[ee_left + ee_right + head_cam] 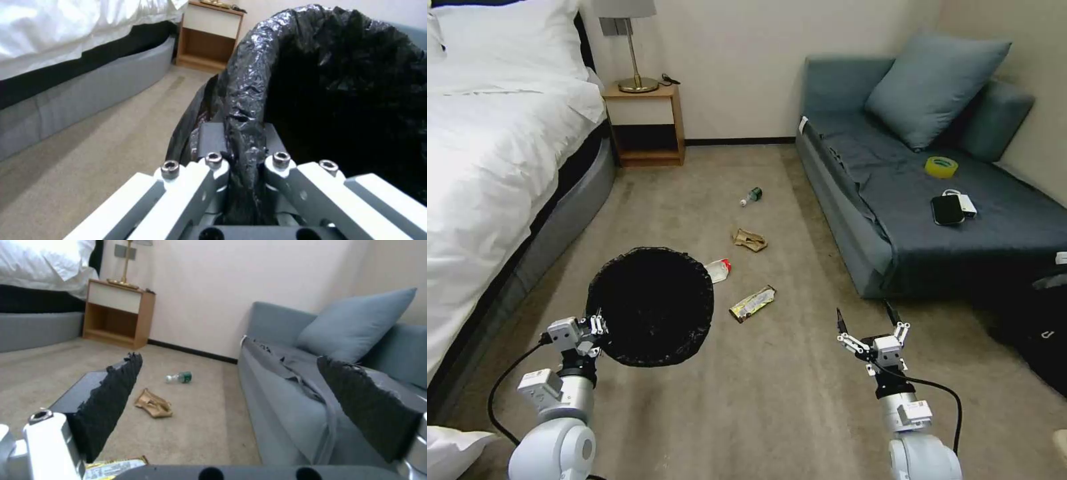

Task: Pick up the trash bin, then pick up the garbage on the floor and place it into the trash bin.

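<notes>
A bedroom: bed point(487, 133), nightstand point(644, 123), lamp point(630, 47), sofa point(934, 193).

No legible text, label, brand, number or sign on any item. The yellow-black snack wrapper point(752, 303) carries print too small and blurred to read, in both the head view and the right wrist view. The red-white wrapper point(719, 269) shows colour only, no characters that can be made out. The white-capped bottle point(751, 197) has a label band, wording not readable. The black backpack point(1044, 337) bears 1 small pale mark, shape unclear, not readable as a letter or logo.
</notes>
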Controlling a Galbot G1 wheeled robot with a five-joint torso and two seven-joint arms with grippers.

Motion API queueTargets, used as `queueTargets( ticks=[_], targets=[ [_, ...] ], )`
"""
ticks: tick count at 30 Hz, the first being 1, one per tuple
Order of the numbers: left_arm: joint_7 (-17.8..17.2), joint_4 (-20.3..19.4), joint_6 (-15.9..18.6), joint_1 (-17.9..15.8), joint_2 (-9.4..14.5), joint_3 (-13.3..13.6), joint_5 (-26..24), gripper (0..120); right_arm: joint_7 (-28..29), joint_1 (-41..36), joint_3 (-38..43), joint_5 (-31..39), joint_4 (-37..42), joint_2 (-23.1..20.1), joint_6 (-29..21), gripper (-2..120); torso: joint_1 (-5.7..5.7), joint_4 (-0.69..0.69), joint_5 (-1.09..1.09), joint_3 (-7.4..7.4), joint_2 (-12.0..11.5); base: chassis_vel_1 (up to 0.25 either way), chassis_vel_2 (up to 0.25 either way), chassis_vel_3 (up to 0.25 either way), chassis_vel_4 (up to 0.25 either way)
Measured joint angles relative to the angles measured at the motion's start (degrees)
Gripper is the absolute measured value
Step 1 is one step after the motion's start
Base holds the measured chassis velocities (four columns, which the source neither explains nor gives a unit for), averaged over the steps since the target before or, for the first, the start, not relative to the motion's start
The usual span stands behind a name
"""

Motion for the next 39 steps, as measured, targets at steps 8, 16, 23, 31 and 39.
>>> queueTargets(
  ticks=[8,16,23,31,39],
  targets=[
    [-0.1,0.1,0.0,-0.2,0.0,-0.2,-0.3,4,-0.1,0.0,-0.1,0.1,-0.1,0.0,-0.1,100,0.0,0.0,0.0,0.0,0.0,0.0,0.0,0.0,0.0],
    [-0.5,0.1,0.1,-0.5,0.1,-1.1,-0.9,4,-0.2,0.0,-0.1,0.1,-0.1,0.0,-0.1,100,0.0,0.0,0.0,0.0,0.0,-0.039,0.028,0.033,-0.036],
    [-1.0,0.2,0.1,-0.6,0.2,-1.6,-0.9,4,-0.2,0.0,-0.3,0.0,-0.1,0.1,-0.1,100,0.0,0.0,0.0,0.0,0.0,-0.059,0.062,0.068,-0.051],
    [-1.2,0.6,0.1,-0.9,0.2,-1.9,-0.9,4,-0.3,0.1,-0.3,0.0,-0.1,0.1,-0.1,100,0.0,0.0,0.0,0.0,0.0,-0.061,0.06,0.051,-0.073],
    [-1.4,0.8,0.2,-1.3,0.4,-1.9,-0.8,4,-0.4,0.1,-0.3,0.1,-0.2,0.1,-0.1,100,0.0,0.0,0.0,0.0,0.0,-0.087,0.08,0.085,-0.075]
  ],
)
